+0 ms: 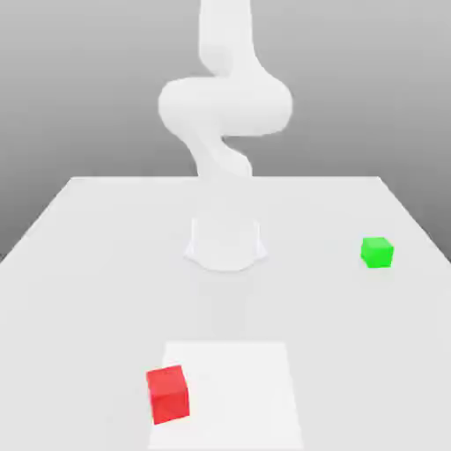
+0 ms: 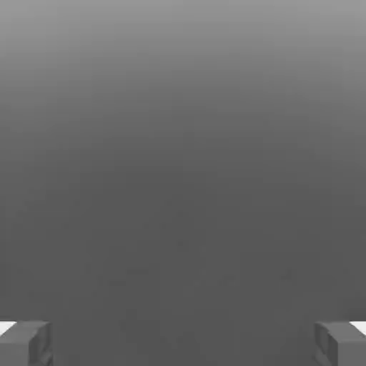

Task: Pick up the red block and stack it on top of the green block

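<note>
Red block [image 1: 168, 394]: resting flat near the bottom of the exterior view, toward the exterior view's left, partly over the left edge of the white patch [image 1: 242, 396]; slightly turned, probably left loose there as the piece to lift.
Green block [image 1: 377, 253]: sitting upright at the exterior view's right, around mid-height, with bare top; well apart from the red block, likely to serve as the base of the stack.
Tabletop [image 1: 88, 291]: supporting both blocks.
Arm [image 1: 225, 106]: rising from the upper middle of the frame and out past the top edge; probably raised to keep clear of the blocks before any reach.
End effector [image 2: 183, 344]: spread wide in the hand view, holding nothing; presumably opened in readiness to straddle the red block.
Red block from end effector: apart, not between the fingers; judging by the raised arm, likely well below and out toward the exterior camera.
Next reach: probably forward and down, then squaring up to the turned faces.
</note>
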Available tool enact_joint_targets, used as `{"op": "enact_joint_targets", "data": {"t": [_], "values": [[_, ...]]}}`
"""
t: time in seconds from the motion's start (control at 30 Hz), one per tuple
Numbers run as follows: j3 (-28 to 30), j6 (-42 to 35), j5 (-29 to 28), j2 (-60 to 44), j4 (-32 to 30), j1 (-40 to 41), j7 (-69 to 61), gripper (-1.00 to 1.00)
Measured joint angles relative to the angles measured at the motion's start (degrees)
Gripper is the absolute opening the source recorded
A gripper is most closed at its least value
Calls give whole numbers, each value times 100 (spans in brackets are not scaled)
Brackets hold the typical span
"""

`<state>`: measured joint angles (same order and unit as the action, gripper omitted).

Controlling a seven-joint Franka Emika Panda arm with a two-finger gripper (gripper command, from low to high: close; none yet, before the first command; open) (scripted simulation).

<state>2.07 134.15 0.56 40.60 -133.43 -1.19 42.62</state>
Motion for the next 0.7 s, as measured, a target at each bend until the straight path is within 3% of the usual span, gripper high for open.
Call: {"op": "enact_joint_targets", "data": {"t": [0.43,0.7], "values": [[861,1236,422,-2744,-863,-384,-1774,0],[1063,1993,480,-4386,-1390,-259,-2712,0]]}}
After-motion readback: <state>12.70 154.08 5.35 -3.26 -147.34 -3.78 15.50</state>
